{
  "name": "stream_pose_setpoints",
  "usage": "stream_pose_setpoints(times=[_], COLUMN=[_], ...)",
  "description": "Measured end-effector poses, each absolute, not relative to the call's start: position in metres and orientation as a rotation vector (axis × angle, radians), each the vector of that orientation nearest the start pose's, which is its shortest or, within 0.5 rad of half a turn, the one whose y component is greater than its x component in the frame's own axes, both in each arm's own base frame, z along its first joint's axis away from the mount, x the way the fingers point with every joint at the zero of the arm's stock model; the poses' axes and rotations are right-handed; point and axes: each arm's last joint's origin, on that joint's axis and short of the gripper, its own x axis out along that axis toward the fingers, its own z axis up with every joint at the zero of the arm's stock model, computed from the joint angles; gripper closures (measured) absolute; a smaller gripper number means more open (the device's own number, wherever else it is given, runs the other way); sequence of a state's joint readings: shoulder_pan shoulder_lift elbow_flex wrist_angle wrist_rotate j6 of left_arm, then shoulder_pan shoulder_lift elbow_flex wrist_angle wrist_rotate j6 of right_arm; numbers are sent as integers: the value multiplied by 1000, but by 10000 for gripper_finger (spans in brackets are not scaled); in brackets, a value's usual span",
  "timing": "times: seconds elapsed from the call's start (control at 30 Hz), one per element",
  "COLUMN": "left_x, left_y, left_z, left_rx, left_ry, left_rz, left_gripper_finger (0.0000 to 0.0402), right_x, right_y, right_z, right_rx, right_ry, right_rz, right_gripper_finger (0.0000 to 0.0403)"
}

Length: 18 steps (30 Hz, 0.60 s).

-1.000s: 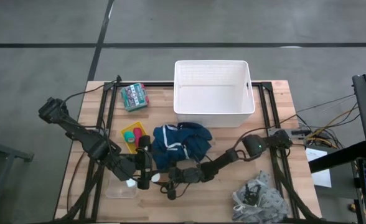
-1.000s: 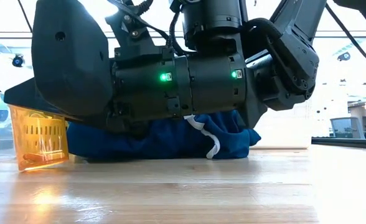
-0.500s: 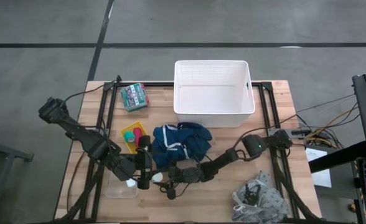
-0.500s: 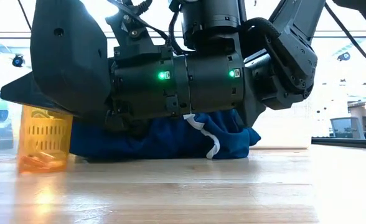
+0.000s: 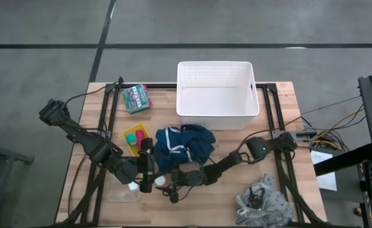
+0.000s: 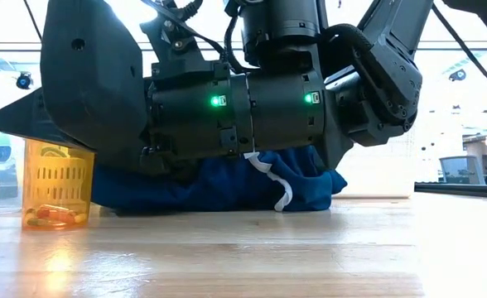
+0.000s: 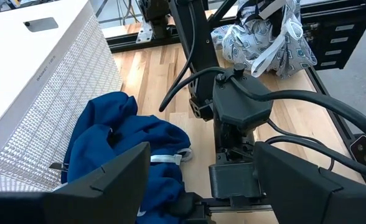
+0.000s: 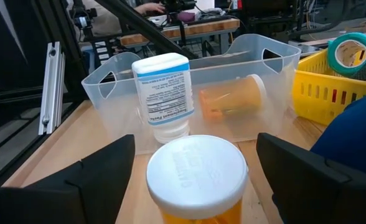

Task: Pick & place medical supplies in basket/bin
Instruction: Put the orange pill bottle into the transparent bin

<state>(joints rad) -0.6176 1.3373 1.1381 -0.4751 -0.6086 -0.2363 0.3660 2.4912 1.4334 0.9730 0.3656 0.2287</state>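
2 grippers crowd lower centre: right gripper [image 5: 162,182] jaws wide around upright orange bottle [image 6: 57,184], left gripper [image 5: 145,166] open beside blue garment [image 5: 185,144].

Right gripper [image 8: 192,186] low at the table's front edge, arm stretched flat across from the right side, wrist level; fingers [image 8: 65,180] spread wide, an orange pill bottle [image 8: 195,180] standing upright between them, gaps showing either side; left gripper [image 7: 198,174] raised well above it, pointing toward the right arm's wrist, fingers [image 7: 102,180] apart, nothing between them.
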Motion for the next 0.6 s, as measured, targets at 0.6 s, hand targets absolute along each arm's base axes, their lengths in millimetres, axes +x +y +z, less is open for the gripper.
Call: stream_pose_setpoints(times=[0.6], left_x=[240], left_y=[-150], left_z=[314], left_rx=[158], left_ry=[546], left_rz=[56], left_gripper_finger=[111], right_x=[467], right_y=[170], right_z=[72], right_rx=[133], right_ry=[73], right_rz=[-39], right_gripper_finger=[76])
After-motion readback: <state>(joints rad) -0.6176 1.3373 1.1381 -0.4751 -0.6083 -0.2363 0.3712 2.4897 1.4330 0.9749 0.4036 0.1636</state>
